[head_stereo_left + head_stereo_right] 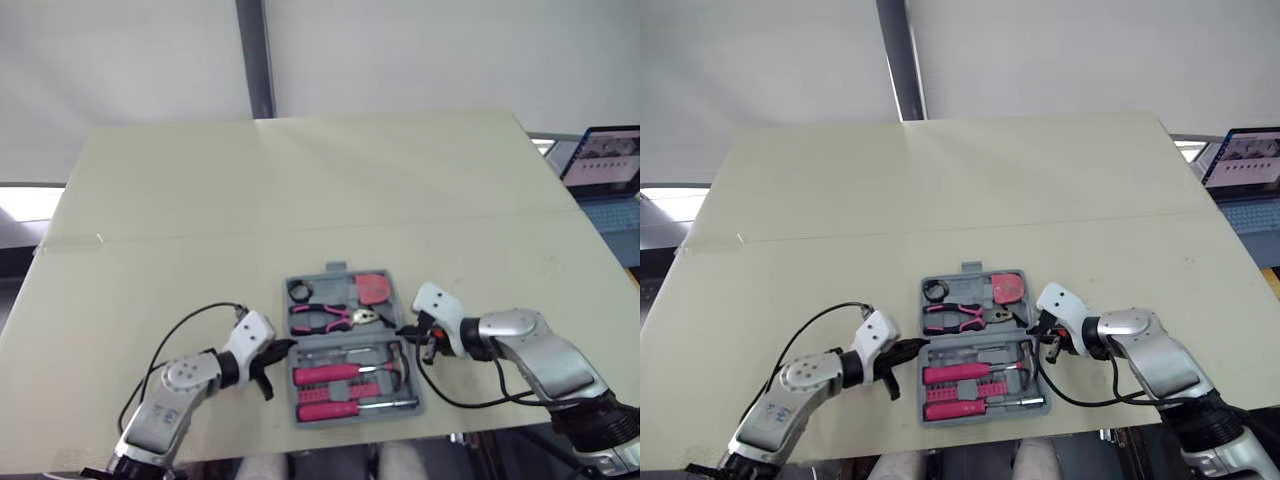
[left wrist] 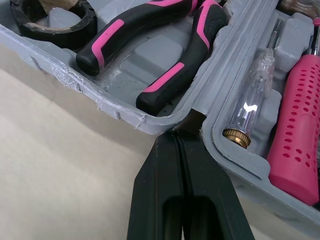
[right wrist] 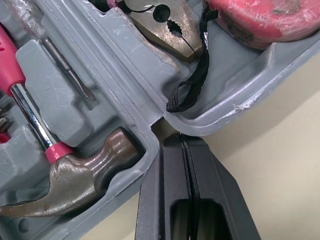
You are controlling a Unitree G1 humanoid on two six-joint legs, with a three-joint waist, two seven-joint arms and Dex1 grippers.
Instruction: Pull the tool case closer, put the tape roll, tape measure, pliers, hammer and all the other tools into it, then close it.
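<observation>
Two halves of the grey case (image 1: 336, 272) lie flat open on the bench (image 1: 300, 180), close to my edge and between the arms.

In the far half I see the black tape roll (image 1: 300, 290) on the left, the pink-and-black pliers (image 1: 325, 318) in the middle and the pink tape measure (image 1: 373, 288) on the right. Its black strap (image 3: 192, 82) loops down just beside the pliers' nose. The near half carries a pink-handled screwdriver (image 1: 330, 375) and a clear tester screwdriver (image 2: 250, 102). The hammer (image 3: 80, 172) is at its right end, its head seated in the moulded pocket.

The left tool (image 2: 176, 134) has its fingers pressed together, and the tips sit in the notch where the two halves meet on the case's left side, against the rim. The right tool (image 3: 182, 137) is also pressed together, with its tips at the matching notch on the right side, just beside the hammer's pocket.

Farther off, a strip of tape (image 1: 70, 241) sits at the bench's left edge on a seam that runs across the bench top. A dark post (image 1: 255, 60) rises behind the far edge. An open laptop (image 1: 608, 165) stands past the right corner, its screen lit but too small for me to read. I can make out no lettering on the case or its contents.
</observation>
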